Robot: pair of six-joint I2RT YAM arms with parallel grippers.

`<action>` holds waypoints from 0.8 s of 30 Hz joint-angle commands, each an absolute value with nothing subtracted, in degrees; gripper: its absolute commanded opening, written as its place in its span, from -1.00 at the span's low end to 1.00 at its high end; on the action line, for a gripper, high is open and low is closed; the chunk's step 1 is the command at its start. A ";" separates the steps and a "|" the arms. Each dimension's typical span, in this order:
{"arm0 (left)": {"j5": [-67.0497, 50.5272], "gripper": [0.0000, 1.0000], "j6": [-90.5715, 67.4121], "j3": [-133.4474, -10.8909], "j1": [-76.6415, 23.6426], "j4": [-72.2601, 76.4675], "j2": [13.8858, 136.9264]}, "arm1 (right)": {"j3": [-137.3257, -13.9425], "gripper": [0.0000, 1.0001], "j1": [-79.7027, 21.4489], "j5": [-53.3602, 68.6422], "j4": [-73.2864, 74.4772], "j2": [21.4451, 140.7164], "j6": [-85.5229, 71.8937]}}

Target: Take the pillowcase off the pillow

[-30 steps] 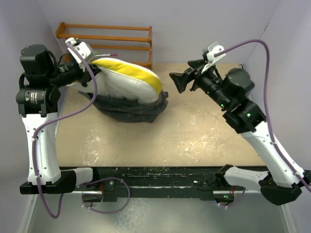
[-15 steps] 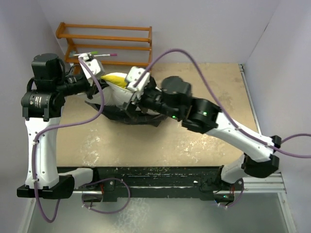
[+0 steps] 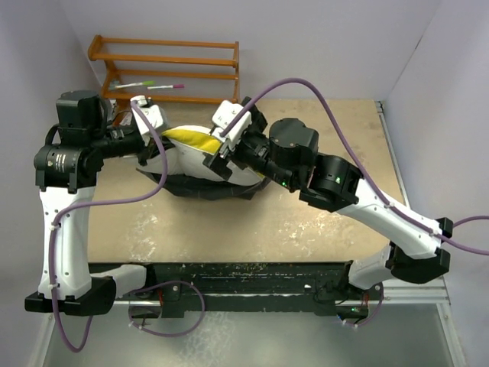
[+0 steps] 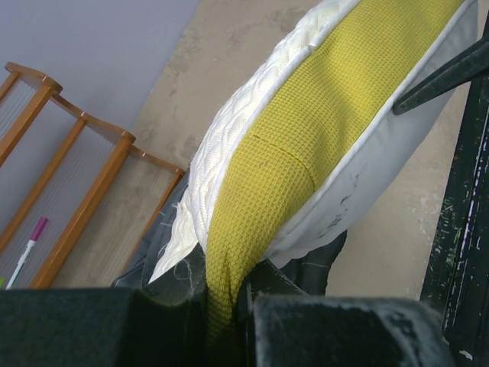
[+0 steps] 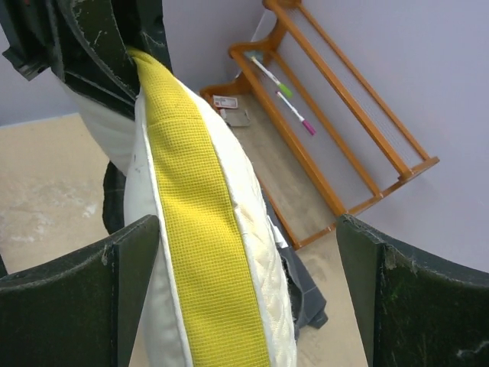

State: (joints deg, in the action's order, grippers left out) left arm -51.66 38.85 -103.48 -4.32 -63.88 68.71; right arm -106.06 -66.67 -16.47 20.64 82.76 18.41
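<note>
Left wrist view shows the left gripper (image 4: 228, 302) clenched on the yellow waffle band of the puffy cream-white quilted pillow (image 4: 252, 130). The right gripper (image 5: 244, 267) stands released and wide, astride this edge. The crumpled charcoal-grey checked pillowcase (image 3: 197, 186) is bunched around the pillow's bottom.

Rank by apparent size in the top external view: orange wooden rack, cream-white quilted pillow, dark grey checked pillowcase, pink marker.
1. orange wooden rack
2. cream-white quilted pillow, partly covered
3. dark grey checked pillowcase, bunched underneath; close to the pillow
4. pink marker
</note>
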 commanded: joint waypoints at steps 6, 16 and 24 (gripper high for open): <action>-57.68 -1.00 35.64 -107.11 -5.25 -59.16 67.57 | -109.49 1.00 -66.57 -1.10 28.24 86.55 17.20; -61.40 -1.00 33.60 -113.00 -5.35 -62.37 67.92 | -111.78 0.82 -58.50 3.69 27.27 91.44 14.88; -62.69 0.99 23.09 -111.61 -5.36 -56.54 64.59 | -103.27 -1.00 -48.30 6.82 10.17 80.86 8.70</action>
State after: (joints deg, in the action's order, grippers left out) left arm -56.69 28.88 -110.37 -4.64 -63.33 69.45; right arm -107.90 -55.35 2.92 23.92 88.20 15.27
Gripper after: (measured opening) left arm 0.945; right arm 0.108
